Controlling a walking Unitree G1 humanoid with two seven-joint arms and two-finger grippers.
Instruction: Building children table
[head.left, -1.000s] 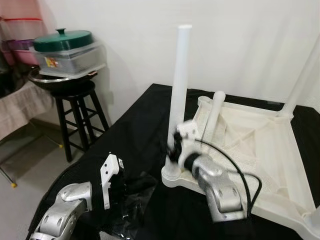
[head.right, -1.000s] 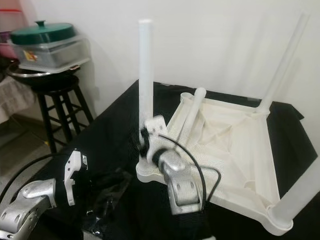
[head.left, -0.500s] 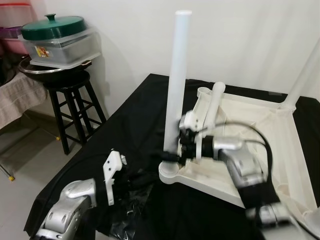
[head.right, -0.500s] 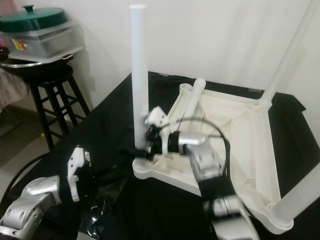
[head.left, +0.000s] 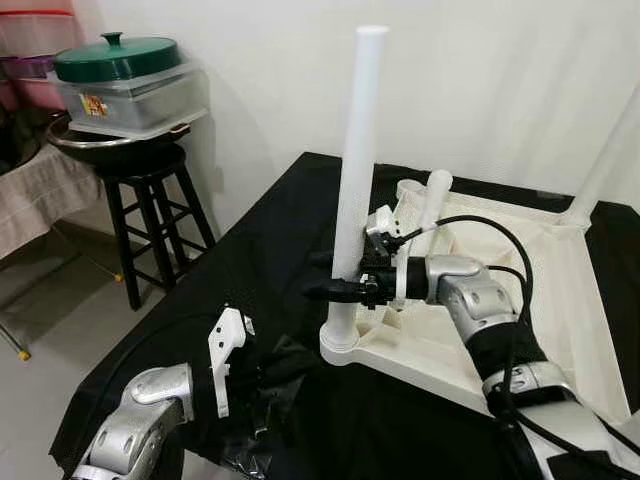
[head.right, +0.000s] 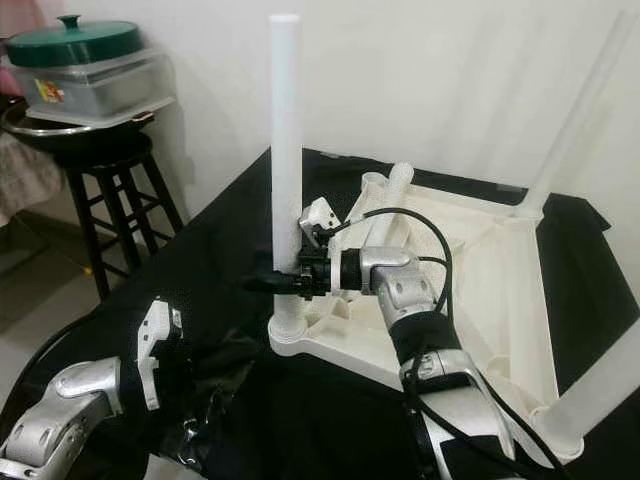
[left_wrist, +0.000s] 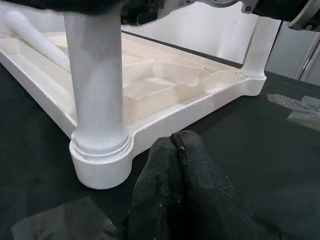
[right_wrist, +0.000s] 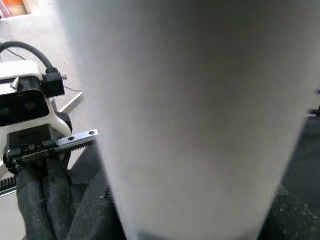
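Note:
An upside-down white children's tabletop (head.left: 560, 300) lies on a black-covered table. One white leg (head.left: 355, 150) stands upright in its near-left corner socket (head.left: 343, 345). My right gripper (head.left: 312, 274) reaches in from the right, a black finger on either side of this leg, shut on it a little above the socket. In the right wrist view the leg (right_wrist: 190, 115) is very close. A loose leg (head.left: 432, 200) lies inside the tabletop. Another leg (head.left: 605, 150) stands at the far right corner. My left gripper (left_wrist: 175, 142) hovers low in front of the socket, fingers pressed together and holding nothing.
A black stool (head.left: 150, 200) at the left carries a metal bowl and a plastic box with a green lid (head.left: 125, 85). Crumpled clear plastic (head.left: 250, 440) lies on the cloth near my left gripper. The black table's left edge drops to the floor. A white wall is behind.
My right gripper has risen from the socket and now clasps the upright leg higher, its fingers reaching past it. The left arm has barely moved. The camera has shifted slightly.

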